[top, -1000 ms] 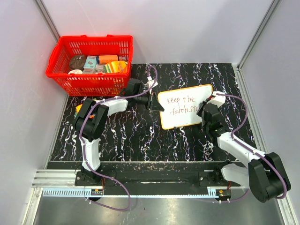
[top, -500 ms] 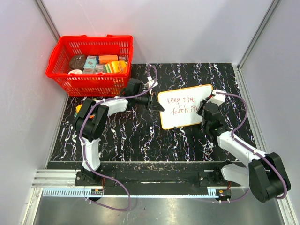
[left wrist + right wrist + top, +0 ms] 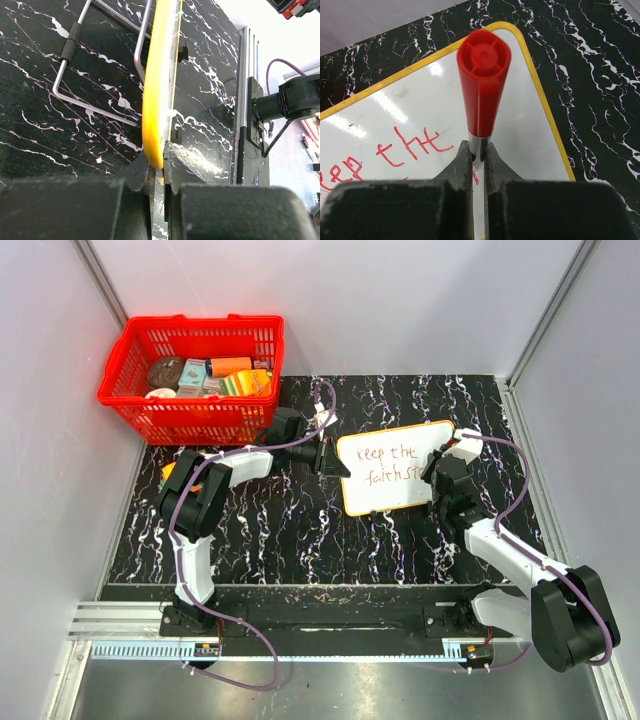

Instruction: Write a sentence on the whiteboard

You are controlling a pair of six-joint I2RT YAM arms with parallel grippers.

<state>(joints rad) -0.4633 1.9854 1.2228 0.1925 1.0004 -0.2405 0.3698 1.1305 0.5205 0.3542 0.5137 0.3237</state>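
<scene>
Top external view puts the whiteboard (image 3: 392, 498) at 3 o'clock from the middle of the table (image 3: 260, 530), with the sentence (image 3: 388, 464) reaching "keep the faith st" — the rest hidden. Your left gripper (image 3: 159, 172) is pinched tight on the board's yellow rim at its 9 o'clock edge; your right gripper (image 3: 478, 150) is clamped narrow on the red marker (image 3: 482, 85). Watch the 3 o'clock rim — room looks tight there, so the last word may crowd or run off. Press hard and that thin-edge pinch could slip, smearing the line.
</scene>
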